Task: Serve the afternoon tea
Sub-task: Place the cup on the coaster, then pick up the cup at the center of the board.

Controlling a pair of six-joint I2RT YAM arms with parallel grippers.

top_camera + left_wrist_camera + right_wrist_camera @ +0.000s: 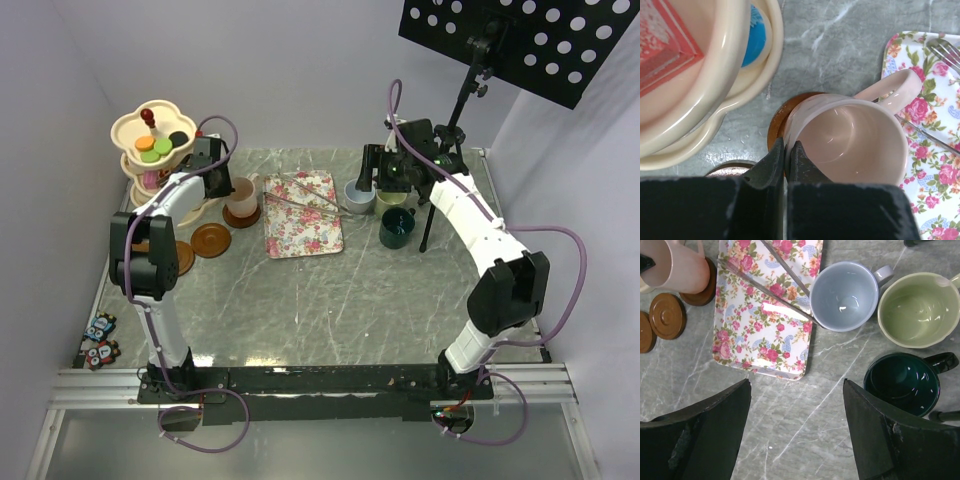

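The left gripper (786, 151) has its jaws pinched narrow on the rim of the pink mug (855, 142), one finger outside the wall and the other inside. The mug is empty and stands on a round brown saucer (776, 122), its handle pointing towards the floral tray (765, 320). Just beside it on the other side is the base of the cream three-tier stand (128, 130), at the far left of the counter (330, 300).

The right gripper (797, 407) hangs over bare counter with its jaws spread wide and nothing between them. Ahead of it stand three more mugs, all empty: a light blue mug (842, 295) just beside the tray's edge, a light green mug (917, 307) next to it, and a dark green mug (900, 382) nearer the arm. That makes four mugs in all, only the pink one on a saucer.

Three saucers can be counted: the one under the pink mug and two bare ones (667, 315) in a row to its near left, the last partly hidden by the left arm.

The tray holds only two pieces of metal cutlery, one a fork, lying across it with the handles towards the light blue mug.

The stand's top tier carries small round toy macarons (155, 146), orange, green and dark among them. The lower tiers show a red-pink piece and a blue one, though their number cannot be told.
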